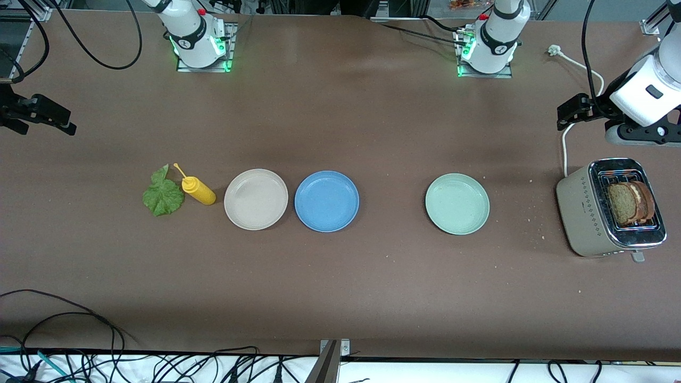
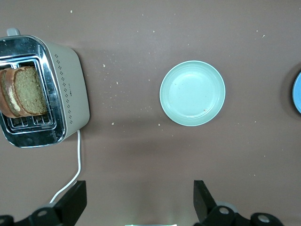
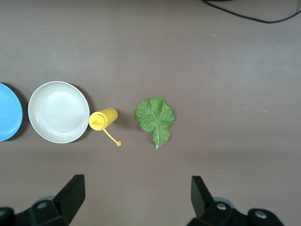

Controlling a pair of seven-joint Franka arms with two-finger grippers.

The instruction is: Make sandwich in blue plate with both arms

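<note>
**Blue plate bare, bread in toaster, both grippers spread wide**

Blue plate [image 1: 326, 201] at mid-table, flat, nothing on it. Just beside it at 9 o'clock in the front view, a beige plate [image 1: 256, 199], rims close but apart. Well apart at 3 o'clock, a pale green plate [image 1: 457, 204], also bare.

No sandwich assembled yet. Two brown bread slices [image 1: 630, 202] standing together in the top of a beige toaster [image 1: 580, 207], at 3 o'clock of the pale green plate, toward the left arm's end of the table. Crumbs scattered between those two. Lettuce leaf [image 1: 162, 194] flat on the table toward the right arm's end, just beside a yellow squeeze bottle [image 1: 198, 190] lying on its side at 9 o'clock of the beige plate, nozzle aimed at about 10 o'clock.

Left gripper [image 2: 138, 202] up in the air over bare table by the toaster's white cable [image 1: 565, 149], at about 12 o'clock of the toaster, fingers spread wide, holding nothing.

Right gripper [image 3: 136, 197] raised over bare table at the right arm's end, at about 10 o'clock of the leaf, fingers likewise wide apart and empty.
</note>
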